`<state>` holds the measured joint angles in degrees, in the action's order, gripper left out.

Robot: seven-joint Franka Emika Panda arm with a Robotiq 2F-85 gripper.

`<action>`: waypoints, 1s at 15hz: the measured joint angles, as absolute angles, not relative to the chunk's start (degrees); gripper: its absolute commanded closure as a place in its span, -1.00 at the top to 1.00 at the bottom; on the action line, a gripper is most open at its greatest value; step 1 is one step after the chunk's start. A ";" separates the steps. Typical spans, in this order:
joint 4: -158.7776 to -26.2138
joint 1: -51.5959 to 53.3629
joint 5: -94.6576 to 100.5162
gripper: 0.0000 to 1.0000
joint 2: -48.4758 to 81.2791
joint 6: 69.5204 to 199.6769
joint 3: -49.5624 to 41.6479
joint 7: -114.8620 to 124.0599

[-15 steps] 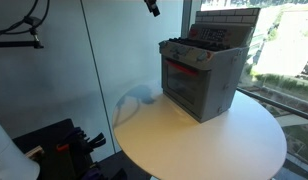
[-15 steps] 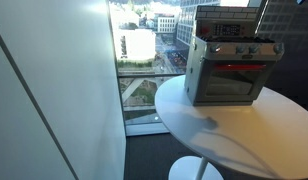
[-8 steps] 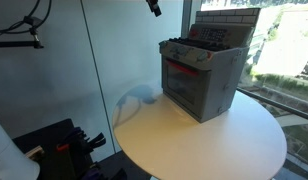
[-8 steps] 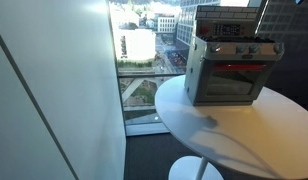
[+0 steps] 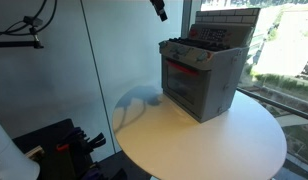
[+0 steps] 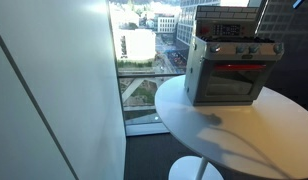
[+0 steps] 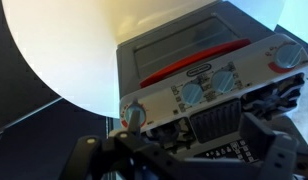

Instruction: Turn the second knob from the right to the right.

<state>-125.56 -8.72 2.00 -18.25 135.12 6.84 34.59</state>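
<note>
The round white desk [image 5: 219,140] carries only one thing, so nothing stands between the arm and its work. The toy oven [image 5: 199,85] sits toward the window side of the top, its door and control strip turned out over the bare part of the desk, which probably leaves room for a frontal approach.

The claw [image 5: 159,10] hangs high above the desk and well apart from the oven, on the side the door faces. I judge this to be the approach stage, with no contact made yet. In the wrist view the claw [image 7: 189,150] is a dark blur along the lower edge. Its two sides seem to stand apart with the oven's top showing between them, and it holds nothing. Spread jaws suit what comes next, since they must straddle a small dial before closing.

The camera looks down over the oven, so the red door handle [image 7: 184,68] lies above the row of four dials. Counted as that picture stands, the knob [image 7: 224,82] to be turned is second from the right, close beside a matching one. If the view is reversed, the neighbour would be meant instead — I cannot settle that. In the first exterior view the dials are too small to separate.
</note>
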 measured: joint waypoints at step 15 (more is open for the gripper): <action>-123.65 -7.20 3.23 1.00 -3.67 149.89 4.10 41.37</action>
